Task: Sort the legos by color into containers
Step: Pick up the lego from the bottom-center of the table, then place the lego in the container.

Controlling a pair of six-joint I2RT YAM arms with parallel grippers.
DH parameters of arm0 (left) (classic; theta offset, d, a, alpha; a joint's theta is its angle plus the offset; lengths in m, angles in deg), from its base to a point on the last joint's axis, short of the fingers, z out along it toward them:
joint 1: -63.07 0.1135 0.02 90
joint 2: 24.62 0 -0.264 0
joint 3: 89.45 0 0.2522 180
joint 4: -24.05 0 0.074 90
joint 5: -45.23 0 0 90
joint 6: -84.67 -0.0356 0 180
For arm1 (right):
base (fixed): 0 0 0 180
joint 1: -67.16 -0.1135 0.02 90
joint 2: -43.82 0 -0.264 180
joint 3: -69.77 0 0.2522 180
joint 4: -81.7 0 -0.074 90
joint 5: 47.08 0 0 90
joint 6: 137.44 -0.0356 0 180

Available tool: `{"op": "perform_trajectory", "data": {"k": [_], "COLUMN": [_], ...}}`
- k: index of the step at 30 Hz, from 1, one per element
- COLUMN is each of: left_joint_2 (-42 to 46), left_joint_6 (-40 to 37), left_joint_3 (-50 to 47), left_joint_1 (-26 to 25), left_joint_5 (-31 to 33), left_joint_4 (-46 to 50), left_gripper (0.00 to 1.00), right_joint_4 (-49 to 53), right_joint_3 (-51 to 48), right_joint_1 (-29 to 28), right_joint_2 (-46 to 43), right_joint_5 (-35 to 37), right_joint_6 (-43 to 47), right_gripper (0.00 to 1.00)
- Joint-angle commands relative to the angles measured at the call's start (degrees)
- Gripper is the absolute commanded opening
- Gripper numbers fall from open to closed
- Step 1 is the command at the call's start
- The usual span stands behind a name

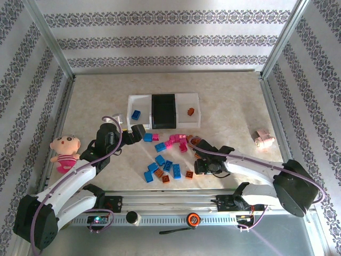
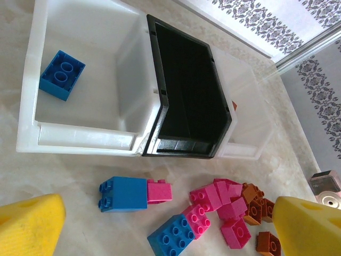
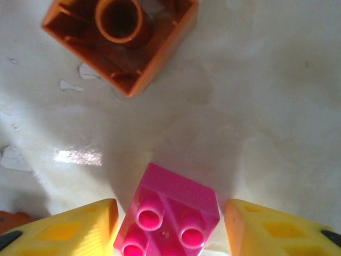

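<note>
Three trays stand in a row: a left white tray [image 1: 133,101] holding one blue brick [image 1: 136,114], a black tray [image 1: 163,110], and a right white tray [image 1: 194,101] holding one orange brick [image 1: 191,111]. Blue, pink and orange legos [image 1: 169,160] lie scattered in front of them. My left gripper [image 1: 139,132] hovers open over the near edge of the left white tray [image 2: 80,141], to the left of a blue brick [image 2: 123,193] and a pink cluster [image 2: 224,202]. My right gripper [image 3: 168,213] is open low at the table, its fingers on either side of a pink brick [image 3: 170,213]. An upturned orange brick [image 3: 120,40] lies beyond.
A pink-dressed doll [image 1: 65,151] lies at the table's left side beside my left arm. A small pinkish round tin [image 1: 264,139] sits at the right. Metal frame rails border the table, and patterned walls enclose it.
</note>
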Motion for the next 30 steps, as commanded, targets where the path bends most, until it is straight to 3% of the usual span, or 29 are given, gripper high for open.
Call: {"op": "perform_trajectory", "data": {"k": [1, 9, 16, 23, 30], "left_joint_2": [0.43, 0.56, 2.32, 4.20, 5.97], "left_joint_6": [-0.34, -0.62, -1.74, -0.67, -0.61], "left_joint_3": [-0.70, -0.44, 0.40, -0.51, -0.93], "left_joint_1": [-0.33, -0.37, -0.33, -0.33, -0.40], "left_joint_5": [1.12, 1.34, 2.14, 2.24, 1.62], "left_joint_4": [-1.60, -0.54, 1.50, 2.52, 5.98], "left_gripper": [1.00, 1.00, 1.00, 1.00, 1.00], "right_joint_4": [-1.41, -0.83, -1.49, -14.09, -13.45], "right_joint_3": [0.35, 0.91, 10.79, 28.49, 49.93], "right_joint_1": [-0.53, -0.61, 0.13, 3.43, 5.19], "right_joint_2": [1.46, -2.51, -7.00, 12.09, 34.24], "right_joint_5": [1.21, 1.95, 1.73, -2.45, 1.42], "right_joint_6": [0.10, 2.23, 11.05, 18.57, 21.30], "right_gripper": [0.51, 0.32, 0.27, 0.27, 0.27]}}
